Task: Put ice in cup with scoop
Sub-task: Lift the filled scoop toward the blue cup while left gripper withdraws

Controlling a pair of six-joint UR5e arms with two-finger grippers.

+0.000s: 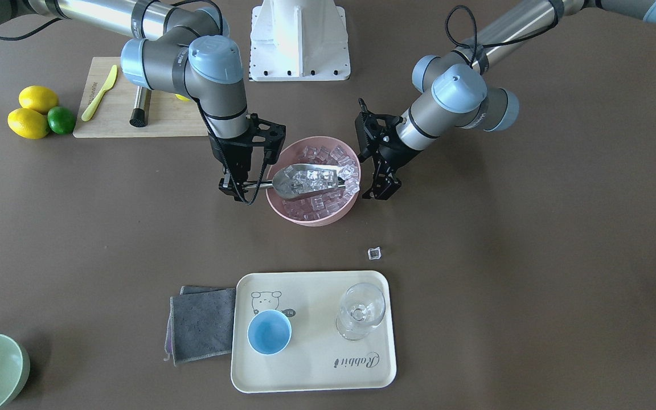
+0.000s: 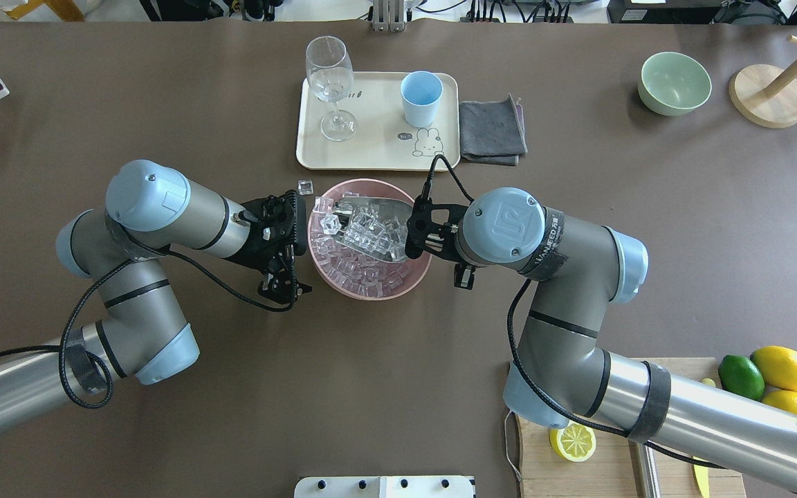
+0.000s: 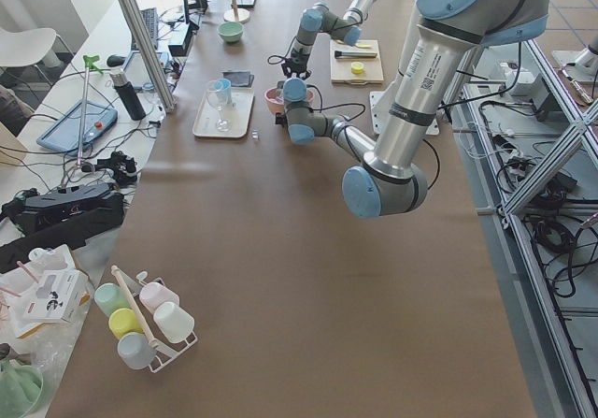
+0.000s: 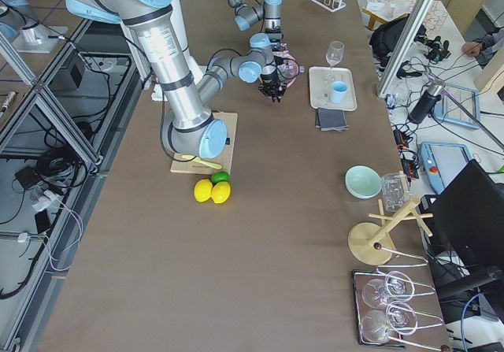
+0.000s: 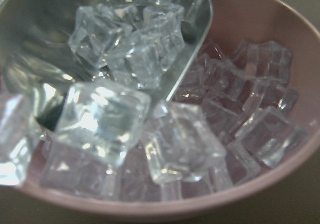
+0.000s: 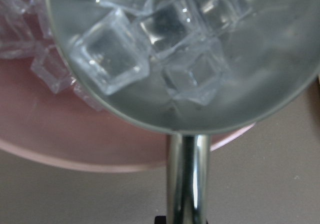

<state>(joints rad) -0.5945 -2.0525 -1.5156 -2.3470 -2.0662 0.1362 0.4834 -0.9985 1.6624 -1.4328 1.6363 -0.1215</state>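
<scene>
On the brown desk, a cream tray sat at the lower centre of the frame. A pink bowl of ice stood mid-frame, well apart from it.

The robot's right claw was clenched on the short handle of the steel scoop. The scoop's trough hung over the bowl, heaped with ice. The left claw stood released and empty just beside the bowl's right-hand rim.

The light-blue cup, the ice's destination, waited empty on the tray's left half, with a stemmed glass to its right. One loose cube lay on the desk between bowl and tray.

The likely hazard was spillage. The load looked full, so a tilt or jolt on the way could shed cubes. The cup's mouth also appeared narrower than the trough, so a fast pour might send ice over the rim.
</scene>
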